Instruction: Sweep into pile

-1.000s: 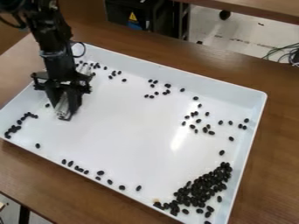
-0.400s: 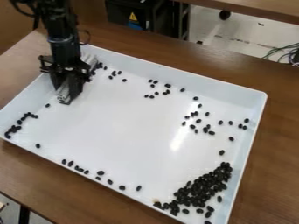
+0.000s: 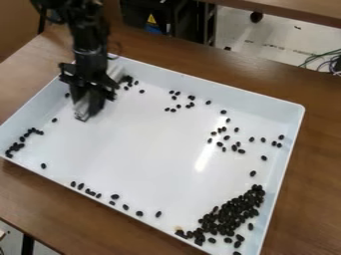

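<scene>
Black two-finger pincer point(image 3: 88, 107): being clenched on the bar
Silver metal bar point(image 3: 116, 72): being gripped near the upper-left corner of the white rectangular tray point(image 3: 200, 84)
Pile of black beans point(image 3: 230, 214): being kept in the lower-right corner, seemingly mostly gathered
Loose beans point(image 3: 191, 97): being left around the other edges, yet to be swept

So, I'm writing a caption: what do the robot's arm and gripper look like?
The arm is black, with chunky jointed segments and a thin dark cable looping beside it. The gripper is black too, with a wide, angular body.
</scene>
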{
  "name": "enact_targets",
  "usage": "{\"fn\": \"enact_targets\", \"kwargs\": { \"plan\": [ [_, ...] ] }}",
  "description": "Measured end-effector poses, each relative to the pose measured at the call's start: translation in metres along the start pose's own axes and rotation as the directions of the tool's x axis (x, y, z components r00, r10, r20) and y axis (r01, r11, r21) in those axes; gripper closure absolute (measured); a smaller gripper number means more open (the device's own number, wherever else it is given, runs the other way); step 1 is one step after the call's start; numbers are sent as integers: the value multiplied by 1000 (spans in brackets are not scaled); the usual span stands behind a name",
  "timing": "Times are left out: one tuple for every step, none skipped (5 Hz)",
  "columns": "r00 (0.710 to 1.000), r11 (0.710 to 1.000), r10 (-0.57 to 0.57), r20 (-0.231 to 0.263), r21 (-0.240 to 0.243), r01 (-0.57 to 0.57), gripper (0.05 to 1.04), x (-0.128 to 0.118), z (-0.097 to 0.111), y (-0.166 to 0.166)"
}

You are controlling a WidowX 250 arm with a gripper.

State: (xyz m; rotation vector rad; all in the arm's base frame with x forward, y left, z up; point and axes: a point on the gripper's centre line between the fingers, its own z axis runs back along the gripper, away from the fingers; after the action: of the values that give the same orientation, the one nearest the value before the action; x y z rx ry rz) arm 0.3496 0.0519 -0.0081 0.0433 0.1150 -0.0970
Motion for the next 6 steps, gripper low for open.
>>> {"fn": "enact_targets", "kwargs": {
  "plan": [
    [998,998,-55,-13,9,55,727,4,-2,-27],
    [990,990,-140,-26,27,141,726,7,-1,-71],
    [972,972,-231,-29,44,232,727,10,2,-114],
    [949,947,-314,4,69,313,727,12,10,-161],
    [932,930,-362,18,77,360,727,7,11,-189],
    [932,929,-363,23,81,360,727,-3,10,-200]
  ]
}}
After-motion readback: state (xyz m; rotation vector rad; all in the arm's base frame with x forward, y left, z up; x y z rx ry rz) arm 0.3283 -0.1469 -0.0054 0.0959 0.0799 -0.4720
